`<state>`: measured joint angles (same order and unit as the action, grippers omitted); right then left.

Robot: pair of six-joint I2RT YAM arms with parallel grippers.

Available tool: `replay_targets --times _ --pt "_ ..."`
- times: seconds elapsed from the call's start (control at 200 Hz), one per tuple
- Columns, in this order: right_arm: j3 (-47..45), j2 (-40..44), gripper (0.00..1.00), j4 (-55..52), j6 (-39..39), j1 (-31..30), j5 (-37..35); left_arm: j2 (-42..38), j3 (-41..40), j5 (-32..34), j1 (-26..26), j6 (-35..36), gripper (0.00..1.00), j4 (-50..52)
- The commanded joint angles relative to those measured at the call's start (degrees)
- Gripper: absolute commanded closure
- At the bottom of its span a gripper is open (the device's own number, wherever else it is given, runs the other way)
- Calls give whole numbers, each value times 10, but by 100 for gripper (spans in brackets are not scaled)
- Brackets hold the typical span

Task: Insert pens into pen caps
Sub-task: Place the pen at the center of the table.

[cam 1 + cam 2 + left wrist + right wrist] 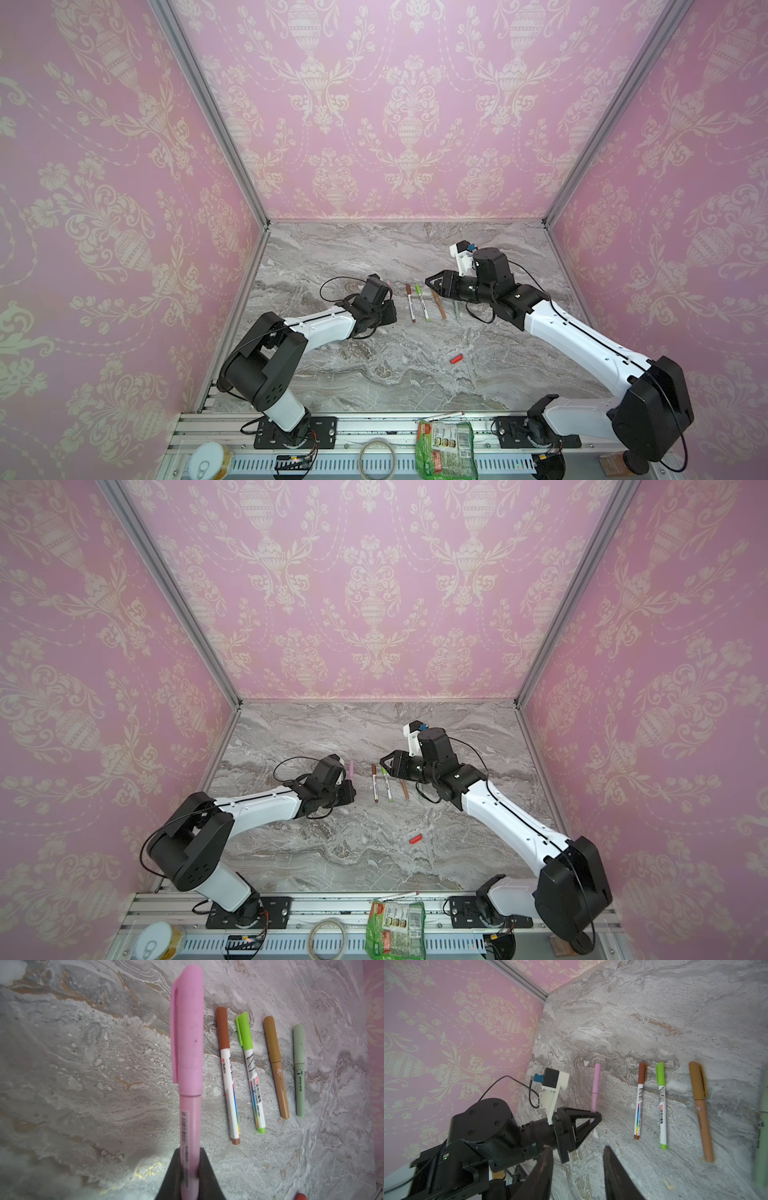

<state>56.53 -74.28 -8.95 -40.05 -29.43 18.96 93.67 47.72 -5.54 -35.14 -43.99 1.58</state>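
Your left jaws are pinching the barrel end of the pink plastic pen (pixel 190 1064). Its matching pink clip cap (pixel 187 1028) sits fully over the tip, and the pen sticks straight out past the fingertips. You cannot tell from these views whether the pen touches the grey marbled tabletop (pixel 374 374). Your right jaws stand spread with nothing between them, and only bare tabletop shows in the gap. In both top views they hang near the capped ends of the row of pens that lies beside the pink pen, on the side away from the left arm. Nearest the pink pen in that row is the white-barrelled pen with a dark brown cap (pixel 227 1074). Next out is the white-barrelled pen with a bright green cap (pixel 250 1072), then the tan-brown pen (pixel 276 1068). The pale green pen (pixel 299 1070) lies farthest from the pink pen. All four are capped, flat on the tabletop, roughly parallel to the pink pen and apart from one another. A short red plastic cap (pixel 456 358) lies alone, well apart from the pink pen, toward the arm bases. Farther still from the pink pen, a thin white pen (pixel 445 415) rests on the aluminium rail (pixel 374 428), close to a green snack packet (pixel 446 449).
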Motion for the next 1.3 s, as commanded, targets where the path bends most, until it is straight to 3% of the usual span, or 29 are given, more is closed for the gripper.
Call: replay_targets --times 0.0,0.816,1.296 --pt "-14 25 59 -5 17 -2 -17 24 26 12 -6 -34 94 37" --pt "-35 49 58 -29 33 9 -2 120 62 4 -9 -56 77 5" --pt "9 64 57 -197 151 8 11 43 7 44 -9 -28 69 -55"
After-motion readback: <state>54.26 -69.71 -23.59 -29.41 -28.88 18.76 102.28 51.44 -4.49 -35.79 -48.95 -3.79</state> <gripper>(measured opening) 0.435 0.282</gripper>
